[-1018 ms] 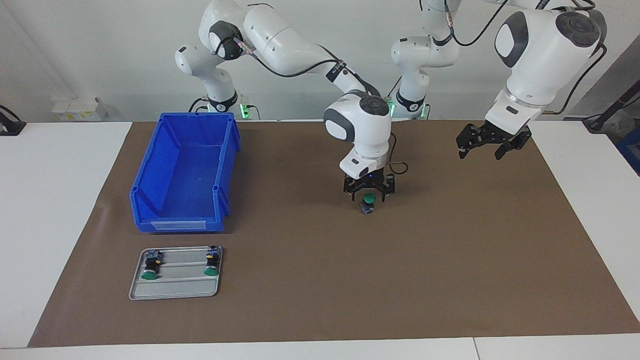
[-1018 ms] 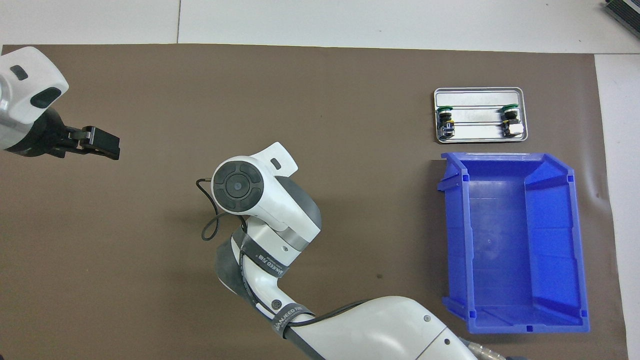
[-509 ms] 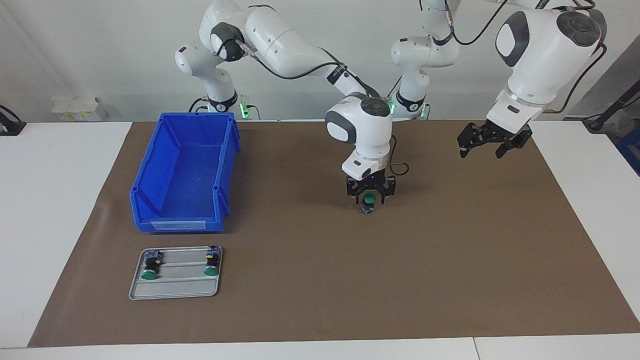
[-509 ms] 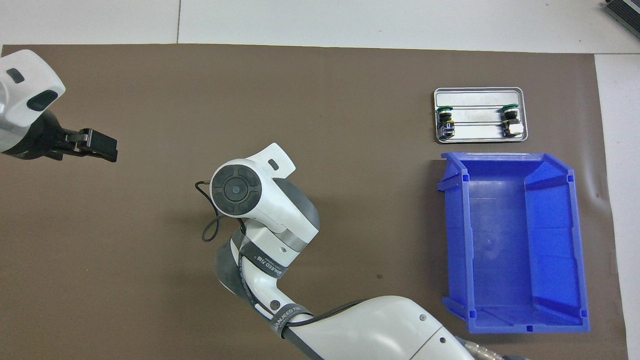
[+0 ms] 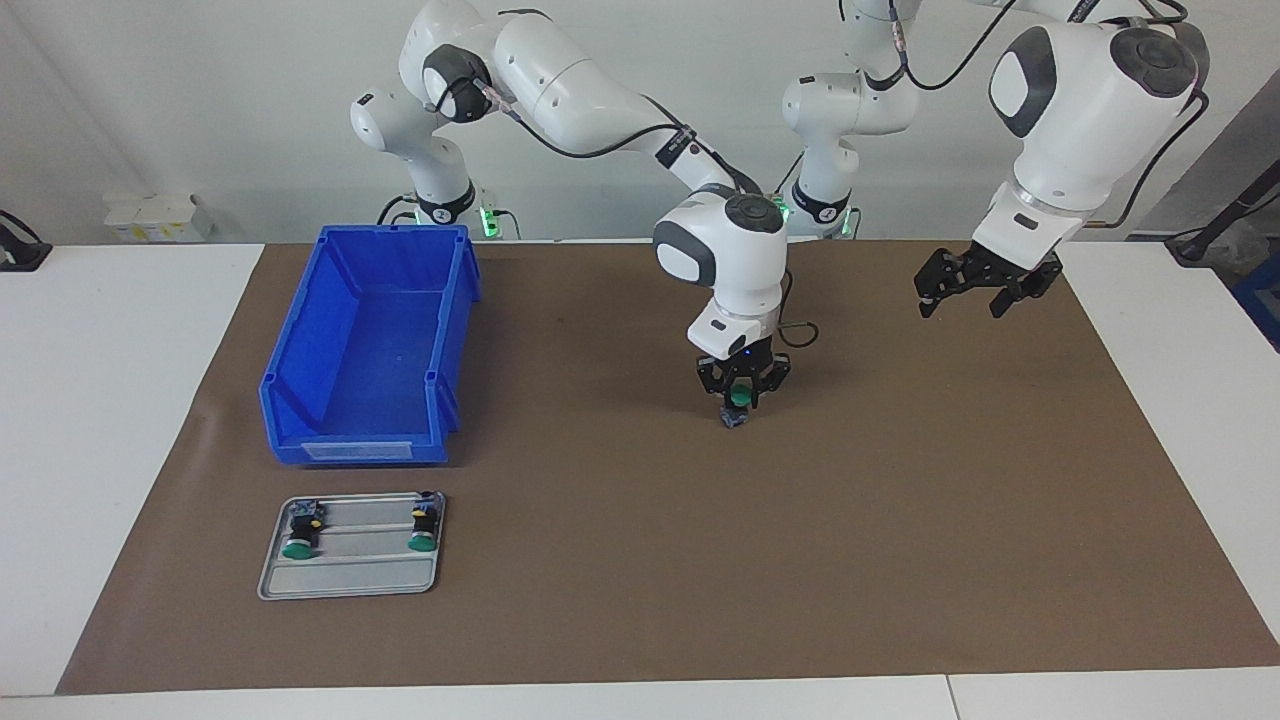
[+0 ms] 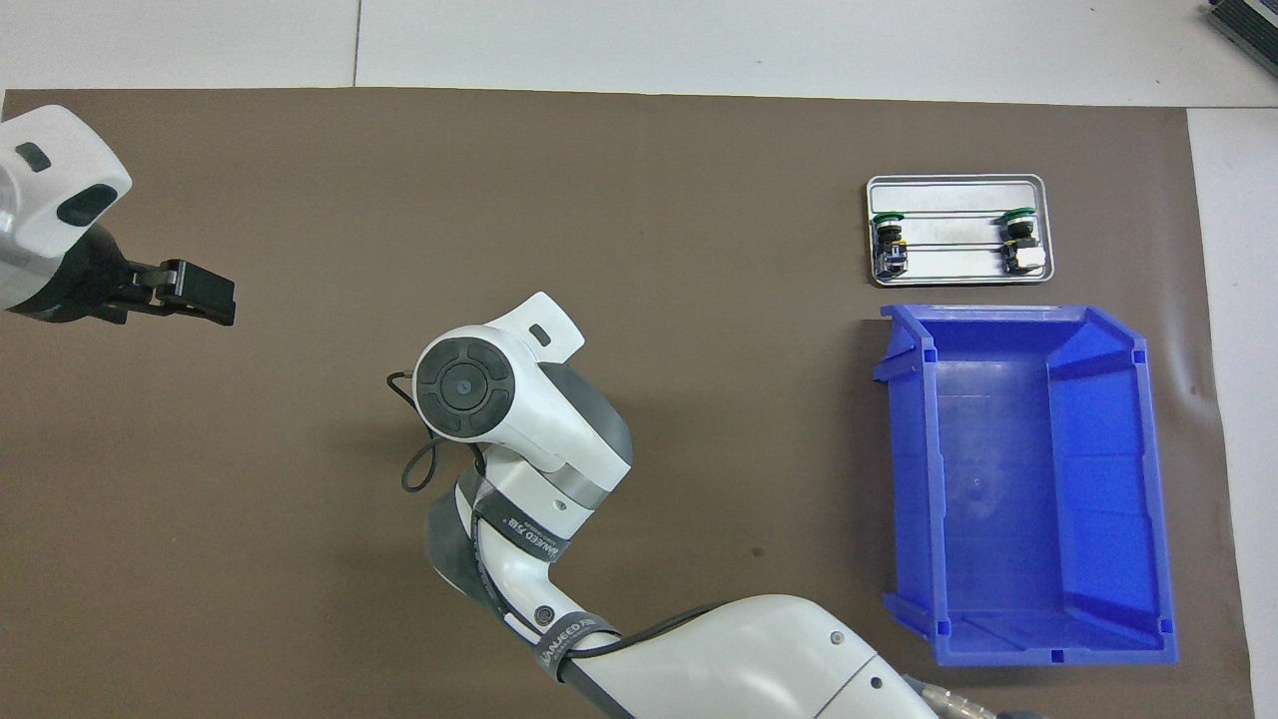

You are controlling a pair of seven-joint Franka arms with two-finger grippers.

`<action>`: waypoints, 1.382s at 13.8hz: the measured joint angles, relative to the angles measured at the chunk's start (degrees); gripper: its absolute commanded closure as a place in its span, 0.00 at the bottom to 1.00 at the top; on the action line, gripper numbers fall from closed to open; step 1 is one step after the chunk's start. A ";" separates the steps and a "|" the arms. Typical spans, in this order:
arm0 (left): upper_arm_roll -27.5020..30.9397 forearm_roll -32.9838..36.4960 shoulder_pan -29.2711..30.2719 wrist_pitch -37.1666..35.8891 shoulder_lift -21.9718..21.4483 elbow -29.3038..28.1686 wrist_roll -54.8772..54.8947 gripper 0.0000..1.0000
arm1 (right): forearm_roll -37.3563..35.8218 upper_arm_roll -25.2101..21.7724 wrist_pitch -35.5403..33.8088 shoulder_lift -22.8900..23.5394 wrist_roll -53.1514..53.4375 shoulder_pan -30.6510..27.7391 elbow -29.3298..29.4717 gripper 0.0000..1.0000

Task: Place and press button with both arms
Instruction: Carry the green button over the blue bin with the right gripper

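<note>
The button [image 5: 735, 419] stands upright on the brown mat in the middle of the table, green cap up and bluish end down. My right gripper [image 5: 739, 398] comes straight down on it and is shut on its cap. In the overhead view the right arm's wrist [image 6: 469, 384] hides both the button and that gripper. My left gripper [image 5: 962, 300] hangs open and empty in the air over the mat toward the left arm's end of the table, well apart from the button; it also shows in the overhead view [image 6: 200, 295].
A grey tray [image 5: 345, 582] holds two other green-capped buttons [image 5: 298, 545] [image 5: 422, 540], toward the right arm's end and farther from the robots. A blue bin [image 5: 365, 450] stands beside the tray, nearer to the robots. A brown mat [image 5: 900, 560] covers the table.
The right arm's wrist has tilted and turned a little over the button, and the gripper looks narrower around the cap. The button has stayed in place. The left gripper has barely moved.
</note>
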 measured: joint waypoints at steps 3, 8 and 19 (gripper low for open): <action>0.00 0.00 0.00 0.01 -0.03 -0.08 -0.02 0.00 | 0.00 -0.08 -0.01 -0.40 -0.25 -0.39 0.26 1.00; 0.05 0.00 0.03 -0.02 -0.09 -0.16 -0.02 0.00 | 0.20 -0.32 -2.00 -8.11 -4.11 -7.00 -2.32 1.00; 0.46 0.00 1.89 0.00 -0.29 -0.24 -0.03 0.00 | 5.06 -0.36 -9.54 -36.63 -31.54 -25.58 -27.76 1.00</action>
